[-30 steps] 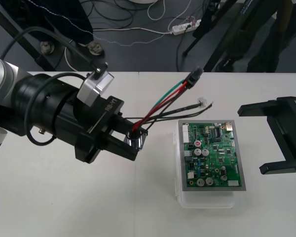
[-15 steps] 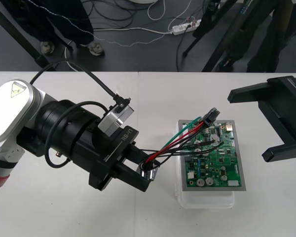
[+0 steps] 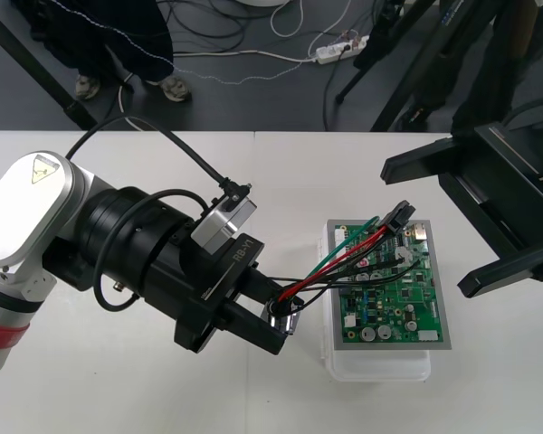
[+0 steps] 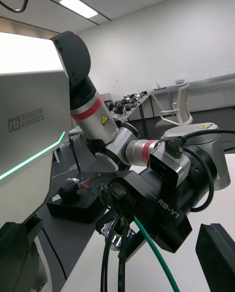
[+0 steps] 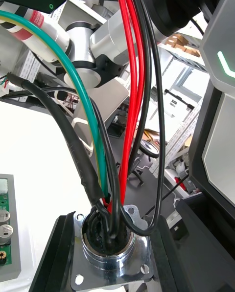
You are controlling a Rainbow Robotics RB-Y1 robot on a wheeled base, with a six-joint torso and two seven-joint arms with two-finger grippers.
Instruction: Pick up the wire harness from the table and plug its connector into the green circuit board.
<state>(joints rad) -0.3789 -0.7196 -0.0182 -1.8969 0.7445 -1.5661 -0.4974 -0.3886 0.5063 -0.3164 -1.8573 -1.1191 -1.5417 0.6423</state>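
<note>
Beside one green board [image 3: 407, 303], left gripper [image 3: 277, 322] clamping one harness socket [image 5: 110, 248], right gripper [image 3: 424, 229] spread wide.

Bright, even light from above; faint soft shadows on table [image 3: 281, 172]; socket [image 5: 110, 261] glints.

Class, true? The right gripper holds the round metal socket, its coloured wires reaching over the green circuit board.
No: the front view shows the left gripper holding the round metal socket; its coloured wires reach over the green circuit board.
</note>
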